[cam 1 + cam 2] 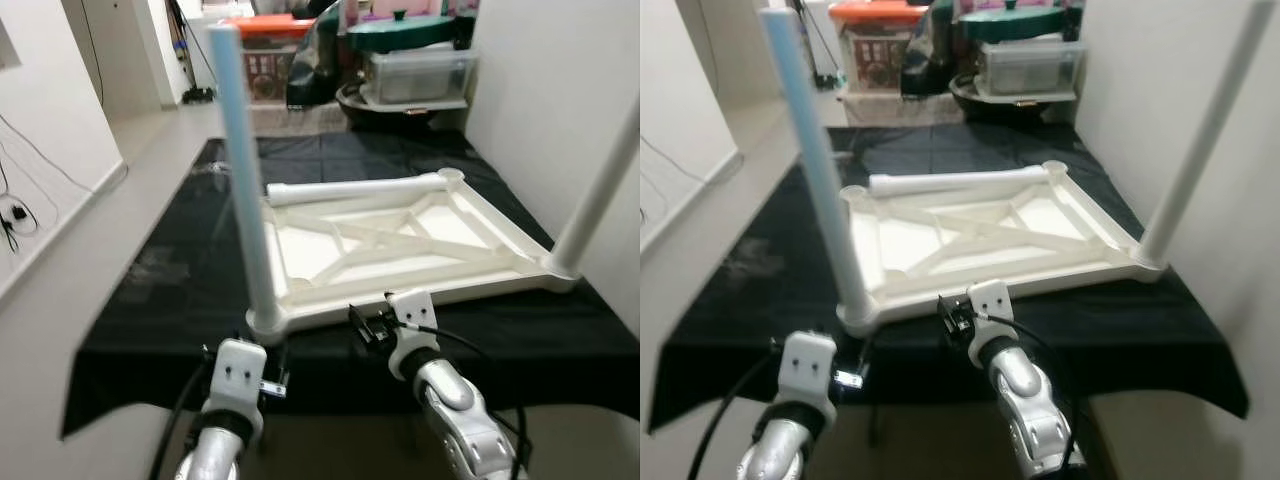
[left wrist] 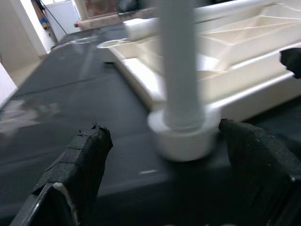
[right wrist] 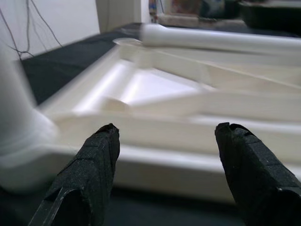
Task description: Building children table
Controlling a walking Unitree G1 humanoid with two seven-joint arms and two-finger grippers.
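Both grippers, left (image 2: 160,179) and right (image 3: 162,165), spread apart; next, with the right one, clamp the standing leg at the near-left corner near its base, keep upright.

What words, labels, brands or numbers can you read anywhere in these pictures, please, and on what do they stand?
None can be read.
The upturned white table top, its two standing legs and the loose leg lying on it are plain, with no print.
The black cloth bears no text.
The storage boxes at the back may carry labels, but they are too blurred to tell.
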